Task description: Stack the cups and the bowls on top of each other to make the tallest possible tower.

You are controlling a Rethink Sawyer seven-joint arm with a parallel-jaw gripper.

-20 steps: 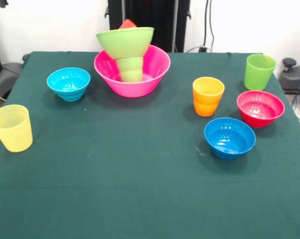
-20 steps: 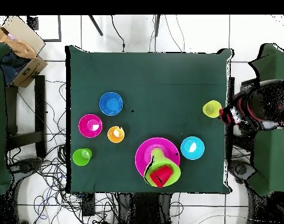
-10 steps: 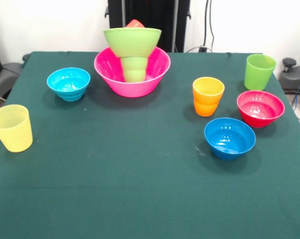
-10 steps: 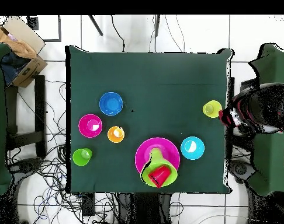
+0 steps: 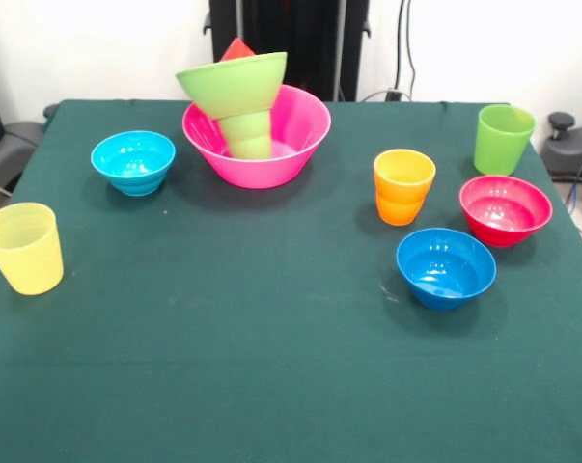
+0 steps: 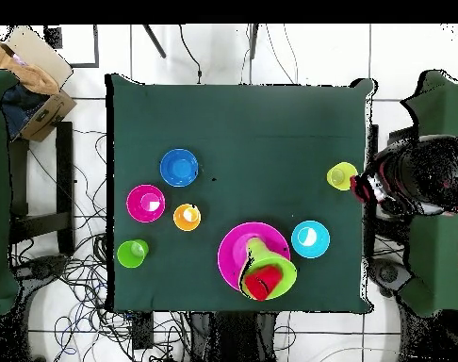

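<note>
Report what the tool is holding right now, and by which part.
Nothing that can be seen: the tool shows at the right edge of the overhead view. The tower stands tilted, untouched.

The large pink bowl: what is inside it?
A small green cup stands in the pink bowl, carrying a tilted lime green bowl with a red cup. The cup's base is hidden.

table [image 5: 271, 367] green cloth | bowls [image 5: 446, 266] | cups [image 5: 23, 247] | tower [image 5: 256, 135]

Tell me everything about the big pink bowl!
The big pink bowl is round, wide and shiny, like smooth plastic. It sits upright on the green table, at the far middle in the front view. A small green cup stands inside it, right way up as far as can be seen. That cup holds up a tilted lime green bowl with a red cup in it.
</note>
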